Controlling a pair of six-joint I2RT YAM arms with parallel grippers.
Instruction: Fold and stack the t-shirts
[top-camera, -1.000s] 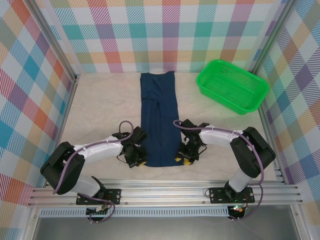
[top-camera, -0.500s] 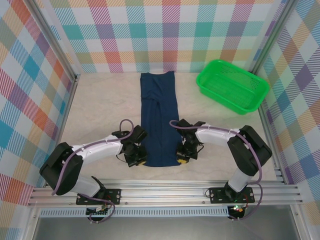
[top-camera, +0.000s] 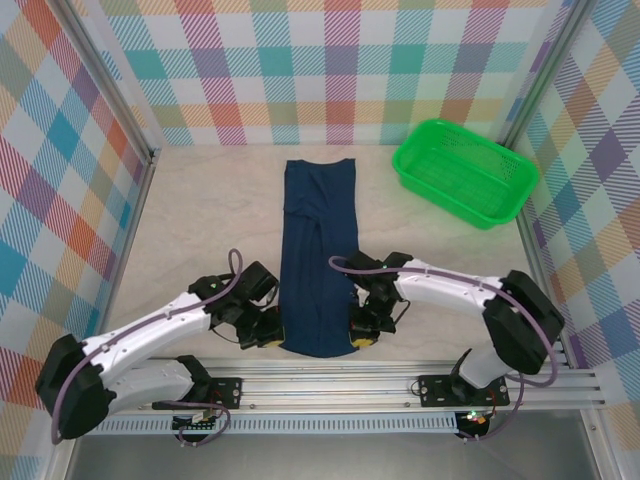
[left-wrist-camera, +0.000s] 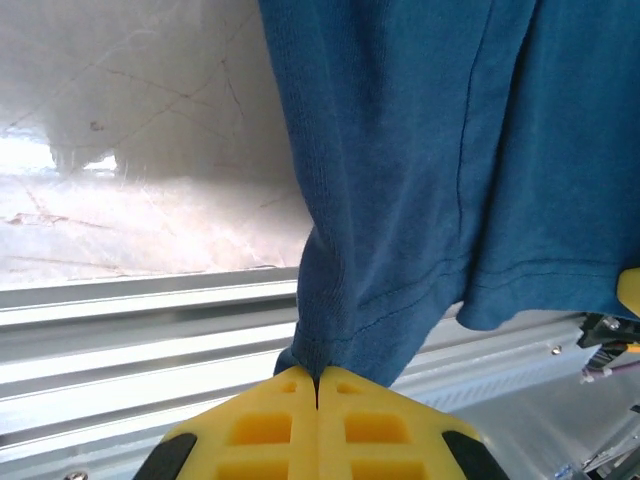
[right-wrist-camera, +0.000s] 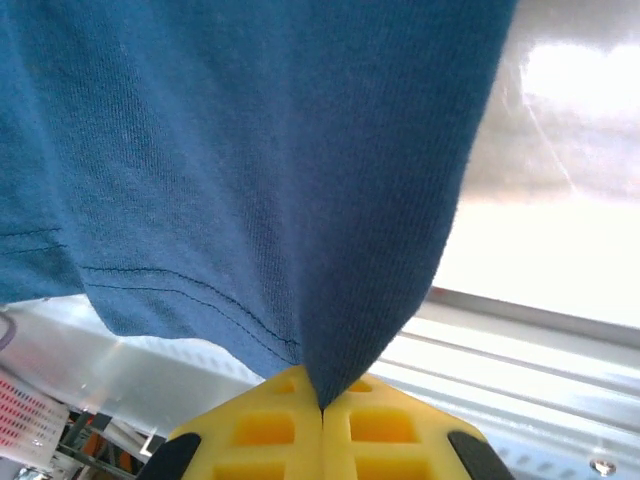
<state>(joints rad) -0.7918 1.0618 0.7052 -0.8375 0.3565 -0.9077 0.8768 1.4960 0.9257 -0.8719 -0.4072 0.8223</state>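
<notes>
A dark navy t-shirt (top-camera: 318, 250) lies folded into a long narrow strip down the middle of the table. Its near hem is lifted off the surface. My left gripper (top-camera: 272, 338) is shut on the hem's left corner (left-wrist-camera: 318, 350), its yellow fingers (left-wrist-camera: 270, 425) pressed together on the cloth. My right gripper (top-camera: 362, 334) is shut on the right corner (right-wrist-camera: 335, 370) in the same way, with the fabric draping up from its yellow fingers (right-wrist-camera: 375, 430). No white print shows on the visible side.
A bright green mesh basket (top-camera: 465, 170) sits at the back right of the table. The aluminium rail (top-camera: 320, 385) of the near edge runs just below both grippers. Checked walls close in the back and both sides.
Both grippers have moved toward the near edge with the hem corners and raised them. The whole shirt has slid slightly nearer, and the left arm has swung lower.
</notes>
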